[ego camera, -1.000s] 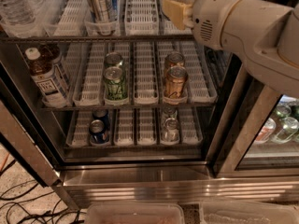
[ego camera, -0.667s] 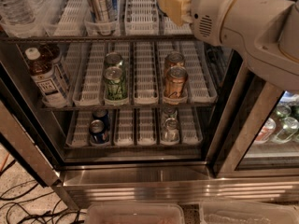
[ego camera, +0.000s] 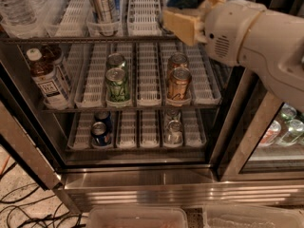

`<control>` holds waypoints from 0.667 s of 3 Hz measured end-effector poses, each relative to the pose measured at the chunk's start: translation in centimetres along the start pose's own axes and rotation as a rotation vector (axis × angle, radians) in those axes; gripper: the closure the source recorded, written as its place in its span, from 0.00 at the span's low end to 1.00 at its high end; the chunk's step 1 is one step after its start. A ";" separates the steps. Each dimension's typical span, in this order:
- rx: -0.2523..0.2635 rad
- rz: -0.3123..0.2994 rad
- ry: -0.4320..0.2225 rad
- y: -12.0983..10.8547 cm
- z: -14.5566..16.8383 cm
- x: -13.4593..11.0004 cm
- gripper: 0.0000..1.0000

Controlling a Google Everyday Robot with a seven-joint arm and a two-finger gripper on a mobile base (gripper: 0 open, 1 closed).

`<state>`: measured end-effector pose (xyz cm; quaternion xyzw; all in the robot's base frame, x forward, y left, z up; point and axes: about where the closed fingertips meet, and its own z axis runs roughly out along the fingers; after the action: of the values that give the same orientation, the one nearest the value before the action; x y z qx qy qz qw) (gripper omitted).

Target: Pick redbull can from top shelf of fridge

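We face the large glass-door fridge [ego camera: 142,184] with its dark frame, stainless steel base and wire racks of drink lanes. The robot's bulky cream arm [ego camera: 256,37] reaches in from the right toward the top shelf [ego camera: 142,13], a wire rack carrying white slotted plastic lane trays. At that shelf's right side the tan two-finger gripper [ego camera: 187,8] is clenched around the slim dark blue redbull can [ego camera: 179,0], whose silver lid shows just above the fingers. To its left on the same shelf we see a tall silver can with blue patches [ego camera: 102,1]. One rack down stand a green can [ego camera: 117,84] and a copper can [ego camera: 178,83].
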<state>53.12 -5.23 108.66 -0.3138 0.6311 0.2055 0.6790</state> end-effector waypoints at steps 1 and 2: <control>-0.037 -0.001 0.013 1.9 -1.6 1.3 1.00; -0.078 -0.015 0.029 3.4 -2.9 2.4 1.00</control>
<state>48.99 -5.05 105.72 -0.3478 0.6300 0.2203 0.6585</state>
